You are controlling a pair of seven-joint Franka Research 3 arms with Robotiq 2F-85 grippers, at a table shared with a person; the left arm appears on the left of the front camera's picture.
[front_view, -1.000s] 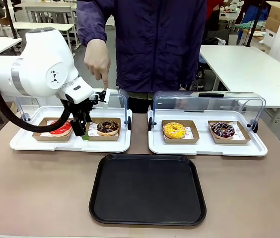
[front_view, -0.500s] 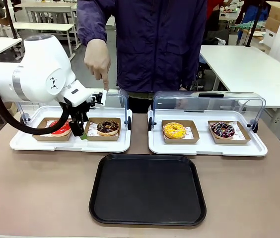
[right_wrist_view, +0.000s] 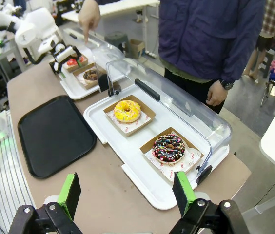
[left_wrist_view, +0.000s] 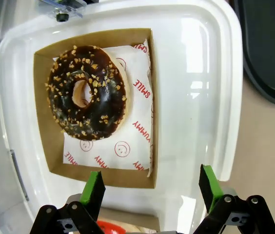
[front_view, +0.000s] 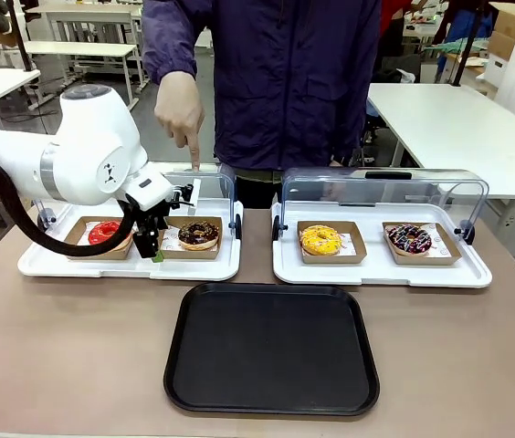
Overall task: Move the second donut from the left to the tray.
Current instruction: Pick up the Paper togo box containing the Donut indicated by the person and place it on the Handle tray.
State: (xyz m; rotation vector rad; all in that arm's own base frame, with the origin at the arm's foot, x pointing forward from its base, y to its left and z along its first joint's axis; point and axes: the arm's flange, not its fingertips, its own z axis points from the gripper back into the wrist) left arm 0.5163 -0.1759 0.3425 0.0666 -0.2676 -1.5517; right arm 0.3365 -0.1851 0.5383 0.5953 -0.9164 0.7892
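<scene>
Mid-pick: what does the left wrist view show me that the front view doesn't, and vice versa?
Left wrist view: red print on the paper under the crumb-topped chocolate donut, and the left gripper with green pads spread open at the cardboard box edge. Front view: the person's hand pointing down by the display lid, plus the yellow donut and sprinkled donut. Both: the chocolate donut, the left gripper, the black tray.

The right display tray (front_view: 381, 270) (clear lid (front_view: 385, 190) tipped back) holds a yellow donut (front_view: 320, 239) and a dark, colour-sprinkled donut (front_view: 409, 238); a red-glazed donut (front_view: 105, 232) sits far left.
</scene>
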